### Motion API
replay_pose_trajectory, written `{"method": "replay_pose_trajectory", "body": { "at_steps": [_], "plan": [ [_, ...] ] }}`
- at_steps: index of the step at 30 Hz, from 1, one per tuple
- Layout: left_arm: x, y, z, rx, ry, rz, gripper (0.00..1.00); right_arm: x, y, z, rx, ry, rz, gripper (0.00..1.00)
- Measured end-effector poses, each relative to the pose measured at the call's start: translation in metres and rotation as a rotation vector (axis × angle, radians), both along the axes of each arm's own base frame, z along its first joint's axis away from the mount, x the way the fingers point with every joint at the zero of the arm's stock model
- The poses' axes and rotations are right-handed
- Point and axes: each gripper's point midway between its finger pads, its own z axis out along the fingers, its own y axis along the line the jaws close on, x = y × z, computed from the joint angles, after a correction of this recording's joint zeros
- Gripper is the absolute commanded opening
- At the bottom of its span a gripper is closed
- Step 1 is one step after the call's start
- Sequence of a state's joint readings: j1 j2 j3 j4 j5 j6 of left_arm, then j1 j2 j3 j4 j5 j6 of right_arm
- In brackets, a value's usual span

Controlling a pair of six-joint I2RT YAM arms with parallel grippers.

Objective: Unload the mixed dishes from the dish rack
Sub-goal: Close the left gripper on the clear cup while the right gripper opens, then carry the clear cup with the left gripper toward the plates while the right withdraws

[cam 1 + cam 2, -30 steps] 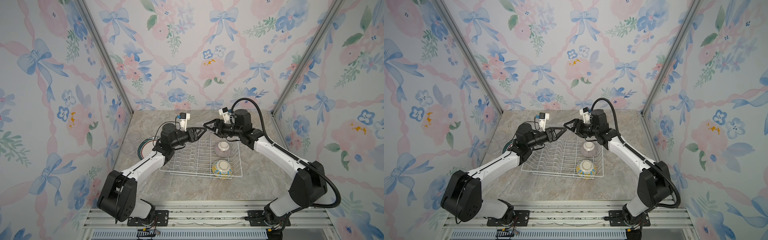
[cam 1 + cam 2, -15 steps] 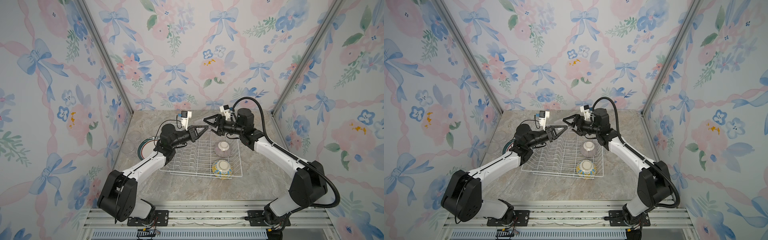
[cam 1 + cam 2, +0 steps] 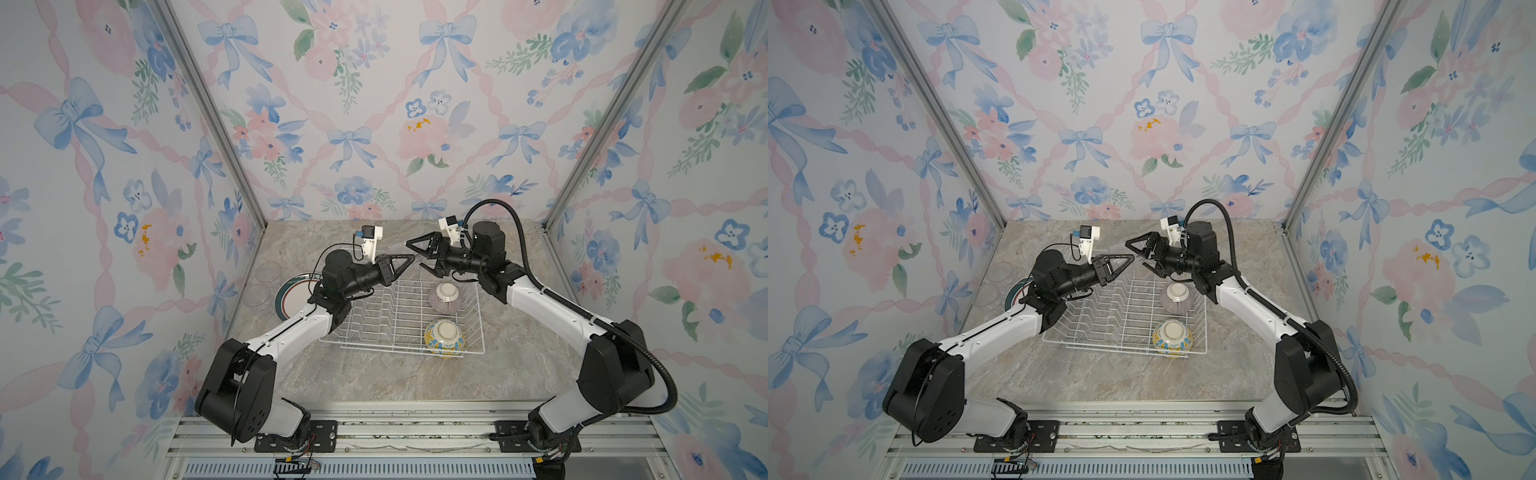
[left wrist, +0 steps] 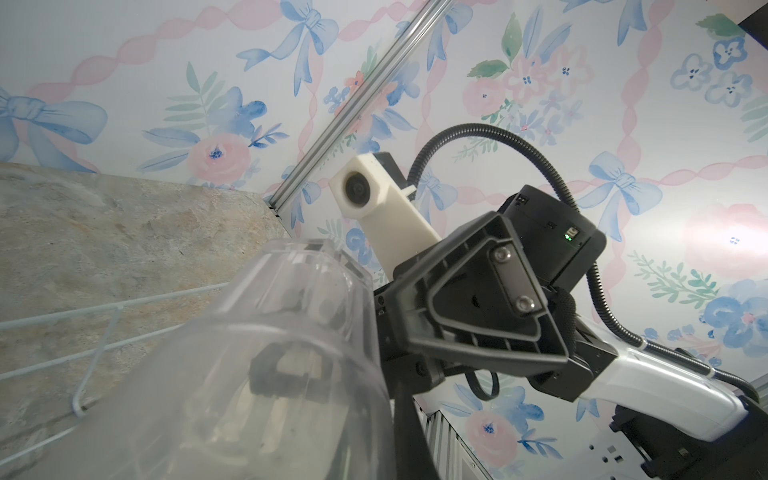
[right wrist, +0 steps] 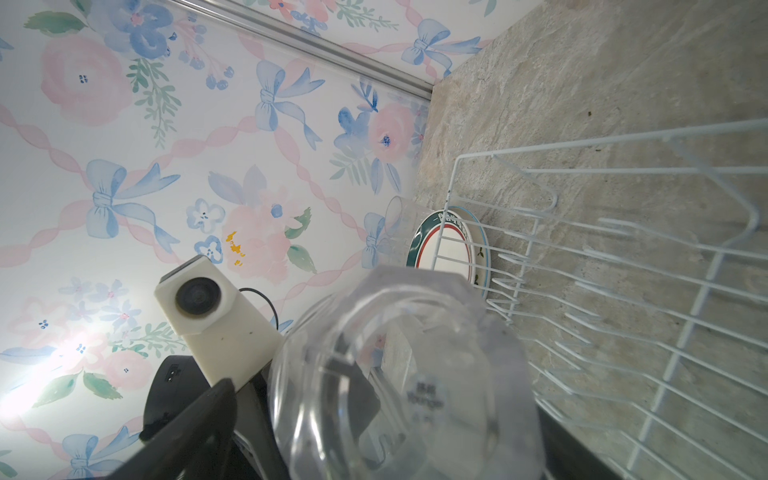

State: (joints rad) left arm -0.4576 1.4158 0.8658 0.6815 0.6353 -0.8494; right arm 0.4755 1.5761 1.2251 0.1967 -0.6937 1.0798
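Note:
A clear glass (image 4: 266, 357) hangs in the air over the far edge of the dish rack (image 3: 399, 351). My left gripper (image 3: 408, 259) is shut on the glass's wall. My right gripper (image 3: 420, 257) stands wide open around the same glass (image 5: 399, 374), its fingers clear of it on both sides. In the rack, both upside down, are a purple-striped bowl (image 3: 444, 297) and a yellow-blue patterned bowl (image 3: 444, 337). A green-and-red rimmed plate (image 3: 296, 297) lies on the table left of the rack, partly behind my left arm.
Two clear glasses (image 3: 268, 272) (image 3: 257, 293) stand by the left wall beside the plate. Rows of upright prongs (image 3: 1100, 303) fill the rack's left half. Floral walls close in the marble table (image 3: 374, 374) on three sides.
My left gripper has shut on the glass. My right gripper's jaws have spread wide and let the glass go. Both grippers have risen a little.

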Motion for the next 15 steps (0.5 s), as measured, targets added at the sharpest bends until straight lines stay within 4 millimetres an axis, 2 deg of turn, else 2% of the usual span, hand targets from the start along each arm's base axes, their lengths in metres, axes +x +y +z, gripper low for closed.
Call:
{"method": "replay_pose_trajectory", "body": {
  "at_steps": [7, 11, 15],
  "plan": [
    [0.006, 0.008, -0.013, 0.055, 0.042, 0.061, 0.00, 0.006, -0.007, -0.013, -0.073, -0.031, -0.035, 0.97],
    [0.013, 0.022, -0.033, 0.122, 0.116, 0.133, 0.00, 0.010, -0.024, -0.025, -0.180, -0.066, -0.093, 0.97],
    [0.016, 0.040, -0.046, 0.187, 0.175, 0.205, 0.00, 0.012, -0.038, -0.027, -0.262, -0.117, -0.137, 0.97]
  ]
}}
